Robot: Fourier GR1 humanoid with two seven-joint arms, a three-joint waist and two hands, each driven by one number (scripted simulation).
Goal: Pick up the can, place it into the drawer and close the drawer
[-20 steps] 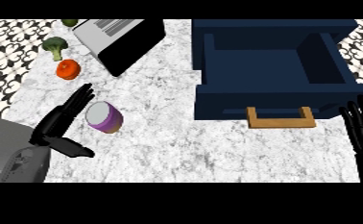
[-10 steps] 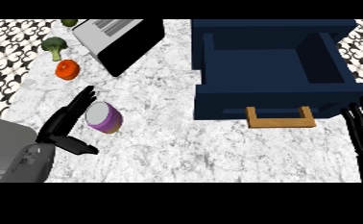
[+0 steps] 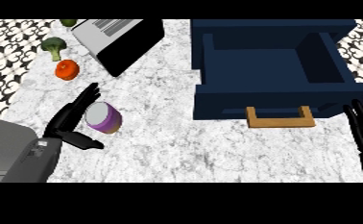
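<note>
A purple can [image 3: 103, 118] with a pale top stands on the marble counter at the left. My left hand [image 3: 69, 118] sits just to its left, fingers straight along the can's far side and thumb stretched out below it, not curled round it. The dark blue drawer [image 3: 273, 69] stands pulled open at the right, with a wooden handle [image 3: 279, 119] on its front. Only the fingertips of my right hand [image 3: 355, 122] show at the right edge, below the drawer's corner.
A grey and black box [image 3: 120, 36] lies tilted at the back left. A broccoli floret [image 3: 53, 46] and an orange tomato [image 3: 66, 69] sit near the patterned left edge, with a green item [image 3: 68, 22] at the top.
My left hand has drawn closer to the can, the forearm shifting slightly right and up. The can and the drawer have not moved.
</note>
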